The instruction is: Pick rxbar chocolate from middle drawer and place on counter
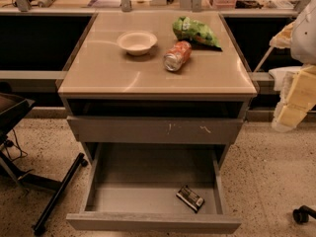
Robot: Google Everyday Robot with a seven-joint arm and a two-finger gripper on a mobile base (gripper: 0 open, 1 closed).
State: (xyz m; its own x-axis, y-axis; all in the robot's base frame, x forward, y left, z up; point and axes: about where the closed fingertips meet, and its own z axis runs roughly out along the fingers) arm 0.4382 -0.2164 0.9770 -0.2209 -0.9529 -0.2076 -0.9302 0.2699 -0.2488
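The rxbar chocolate, a small dark bar with pale label marks, lies flat on the floor of the open middle drawer, right of centre and near the front panel. The tan counter tops the grey cabinet above it. My gripper, pale yellow on a white arm, hangs at the right edge of the view. It is beside the cabinet above counter height, well above and to the right of the bar, and holds nothing that I can see.
On the counter stand a white bowl, an orange soda can on its side and a green crinkled snack bag. A closed drawer front with pale scratches sits above the open drawer. A black chair base stands at the left.
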